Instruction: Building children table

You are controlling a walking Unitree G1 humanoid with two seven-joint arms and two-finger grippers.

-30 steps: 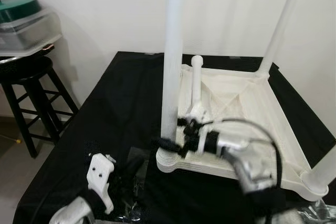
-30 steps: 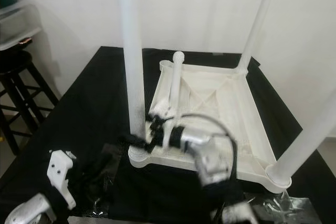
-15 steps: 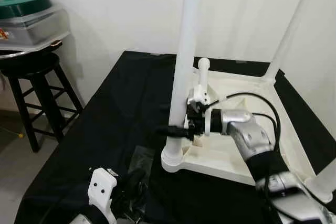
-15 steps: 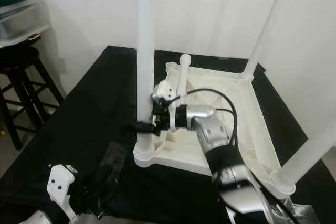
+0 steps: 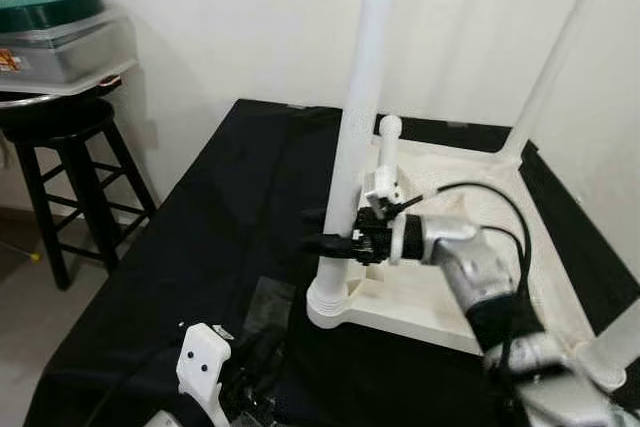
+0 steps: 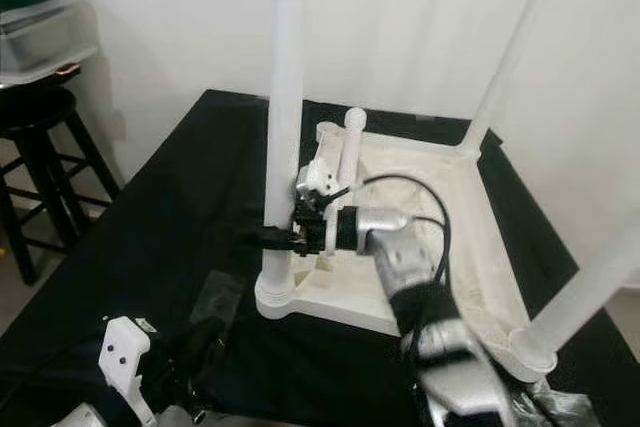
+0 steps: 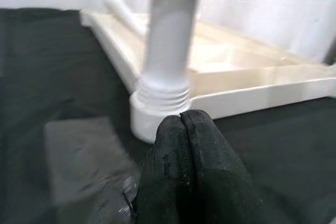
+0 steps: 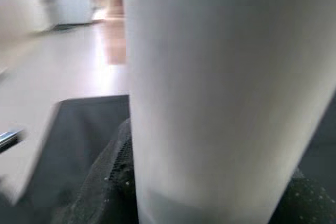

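Observation:
A white children's table lies upside down on a black cloth. Its near left leg stands upright in its corner socket. My right gripper is shut on this leg a little above the socket; the right wrist view has the leg between the fingers. Two more legs stand at the right corners. A loose leg leans inside the tabletop. My left gripper is shut and empty, low in front of the socket.
A black stool at the left carries a clear container with a green lid. Clear plastic wrap lies on the cloth near the socket. The cloth's left edge drops to the floor. A white wall stands close behind.
The camera has risen and shifted. My right gripper stays clamped on the near left leg, now slightly higher above the socket. My left arm has sunk lower in the picture.

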